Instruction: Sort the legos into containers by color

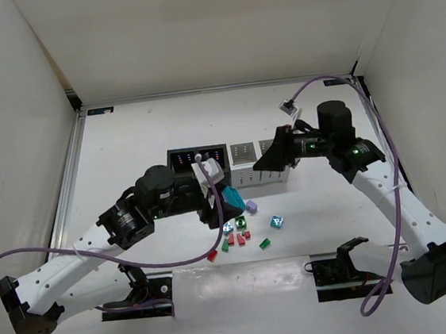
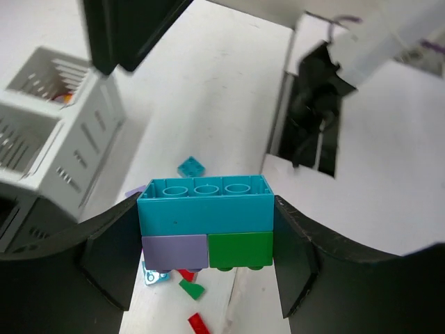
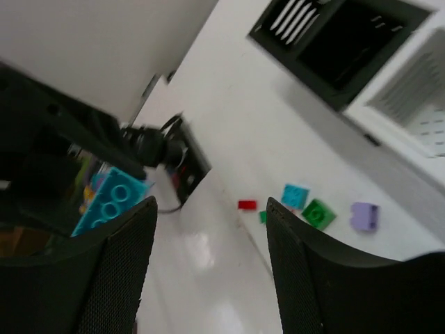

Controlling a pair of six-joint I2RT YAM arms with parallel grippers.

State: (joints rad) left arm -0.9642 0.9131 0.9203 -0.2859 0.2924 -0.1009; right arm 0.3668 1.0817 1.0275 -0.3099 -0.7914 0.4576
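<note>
My left gripper (image 1: 220, 199) is shut on a stack of legos (image 2: 205, 223): a teal brick on top, a lilac and a green brick under it. It holds the stack above the table, in front of the black bins (image 1: 198, 160). The stack also shows in the right wrist view (image 3: 111, 198). My right gripper (image 1: 272, 159) is open and empty, in the air in front of the white bins (image 1: 246, 155). Loose legos lie below: a lilac one (image 1: 251, 206), two light blue ones (image 1: 277, 222), red ones (image 1: 244, 234) and green ones (image 1: 264, 243).
The arm base mounts (image 1: 337, 267) sit at the near edge. White walls enclose the table on three sides. In the right wrist view a black bin (image 3: 341, 42) and a white bin (image 3: 417, 104) lie beyond a red (image 3: 247, 204) and a green lego (image 3: 319, 213).
</note>
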